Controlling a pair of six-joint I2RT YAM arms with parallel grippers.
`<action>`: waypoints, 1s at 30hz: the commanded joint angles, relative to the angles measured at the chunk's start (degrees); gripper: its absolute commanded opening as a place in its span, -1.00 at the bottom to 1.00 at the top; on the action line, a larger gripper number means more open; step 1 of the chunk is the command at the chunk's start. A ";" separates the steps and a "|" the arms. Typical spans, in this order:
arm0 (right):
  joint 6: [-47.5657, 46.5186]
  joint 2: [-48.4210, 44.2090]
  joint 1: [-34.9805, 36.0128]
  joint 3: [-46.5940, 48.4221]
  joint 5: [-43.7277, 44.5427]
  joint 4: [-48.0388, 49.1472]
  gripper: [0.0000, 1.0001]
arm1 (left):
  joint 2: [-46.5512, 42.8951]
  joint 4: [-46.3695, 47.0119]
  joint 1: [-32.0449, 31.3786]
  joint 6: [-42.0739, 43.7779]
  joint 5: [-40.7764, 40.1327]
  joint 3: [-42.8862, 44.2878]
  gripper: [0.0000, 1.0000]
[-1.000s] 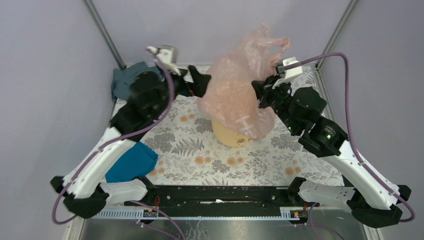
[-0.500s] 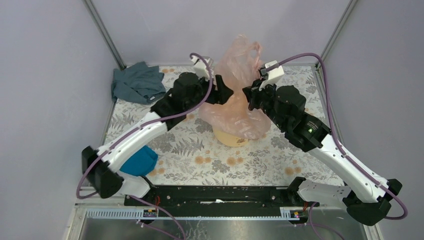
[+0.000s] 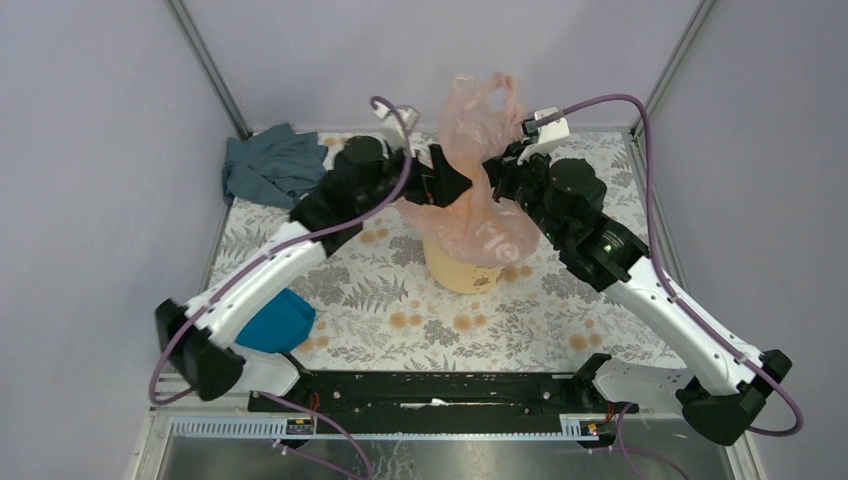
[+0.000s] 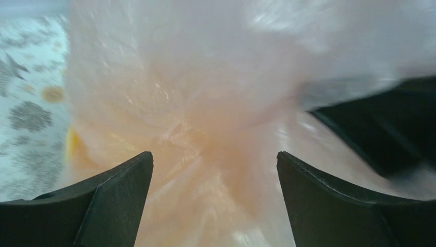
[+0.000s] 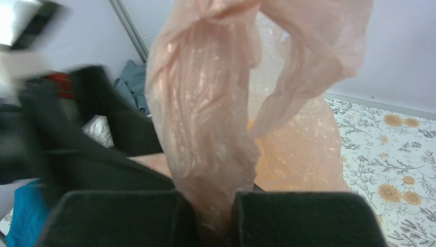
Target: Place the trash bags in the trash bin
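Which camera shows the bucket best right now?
Top external: the bucket shows its lower side under the draped pink bag. Left wrist catches only a yellow sliver; right wrist only an orange tint through the plastic.

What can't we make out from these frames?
- Top view: trash bin rim and inside, covered by the trash bag.
- Left wrist view: blurred and filled by the bag, so whether the open left gripper touches it is unclear.
- Top view: teal cloth, partly under the left arm.
- Right wrist view: that arm is a dark blur.
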 commanded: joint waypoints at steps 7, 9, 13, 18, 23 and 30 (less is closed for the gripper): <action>4.04 3.75 -4.79 2.63 -3.78 6.12 -1.00 | -18.46 -8.16 2.97 10.21 0.61 -4.47 0.98; 4.69 3.84 -5.02 2.65 -4.29 6.17 -1.00 | -18.99 -7.85 2.97 9.83 4.43 -6.29 0.87; 6.01 4.18 -5.28 2.65 -4.28 8.90 -1.00 | -16.80 -5.70 2.96 7.08 8.54 -7.93 0.45; 7.42 4.19 -5.54 2.50 -4.45 10.00 -1.00 | -9.64 -1.25 2.87 5.22 9.10 -7.06 -0.15; 9.01 3.03 -5.65 1.27 -4.83 11.51 -1.00 | 0.56 -1.55 0.69 6.45 7.89 -0.59 -0.38; 8.89 3.48 -5.60 -3.10 -3.44 15.83 -1.00 | 9.90 -5.89 -2.34 5.72 -3.79 4.68 -0.76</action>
